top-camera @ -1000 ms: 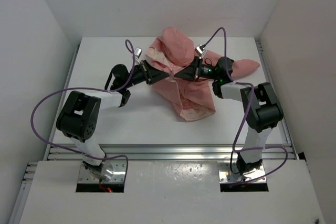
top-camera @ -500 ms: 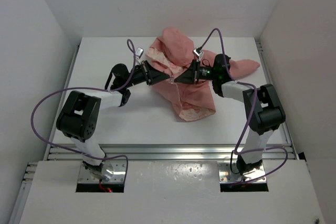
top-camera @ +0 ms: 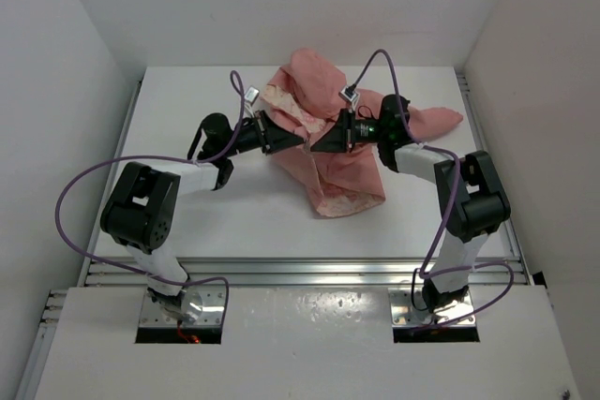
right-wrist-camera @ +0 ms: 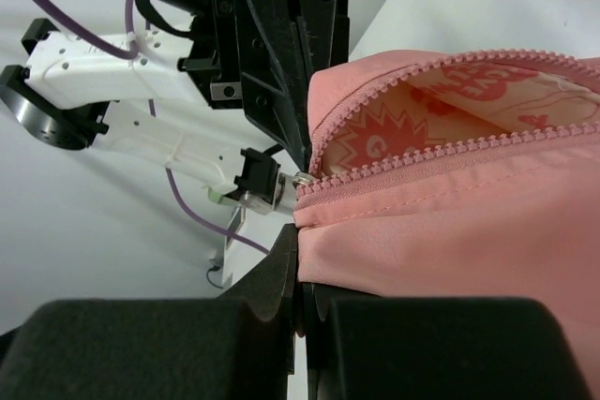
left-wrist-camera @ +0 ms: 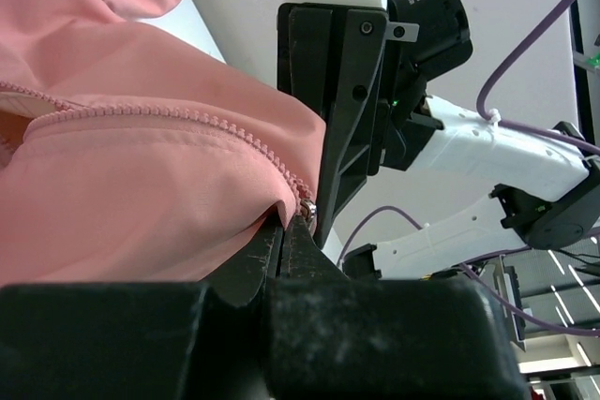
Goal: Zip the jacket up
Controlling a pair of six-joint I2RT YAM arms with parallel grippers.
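Observation:
The salmon-pink jacket lies crumpled at the back middle of the table, hood to the rear. My left gripper and right gripper meet tip to tip at its front edge. In the left wrist view my left gripper is shut on the jacket fabric just below the zipper slider. In the right wrist view my right gripper is shut on the jacket's edge beside the slider. The zipper teeth gape apart there, showing the cream printed lining.
White table with white walls on three sides. One sleeve reaches toward the right edge. A metal rail runs along the near edge. Purple cables loop over both arms.
My right gripper has moved a little toward the near edge of the table. The left arm has barely moved.

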